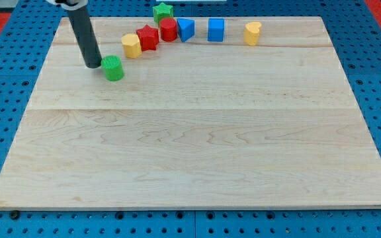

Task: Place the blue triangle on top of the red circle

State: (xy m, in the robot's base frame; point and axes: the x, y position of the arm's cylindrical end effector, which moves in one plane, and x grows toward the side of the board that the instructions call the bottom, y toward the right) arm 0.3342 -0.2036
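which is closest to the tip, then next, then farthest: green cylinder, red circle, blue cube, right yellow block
From my tip:
1. green cylinder, just at its right
2. red circle, upper row
3. blue cube, further right
4. yellow block, row's right end

Our worktop (197, 152) lies open below the blocks, while the red circle (169, 30) is hemmed between the red star (148, 38) and blue triangle (186, 29).

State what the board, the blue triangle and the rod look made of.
Board: pale wood by its grain and plank seams, matte. Blue triangle: evenly coloured, smooth, probably plastic or painted wood. Rod: dark, smooth, faintly shiny, maybe metal or plastic.
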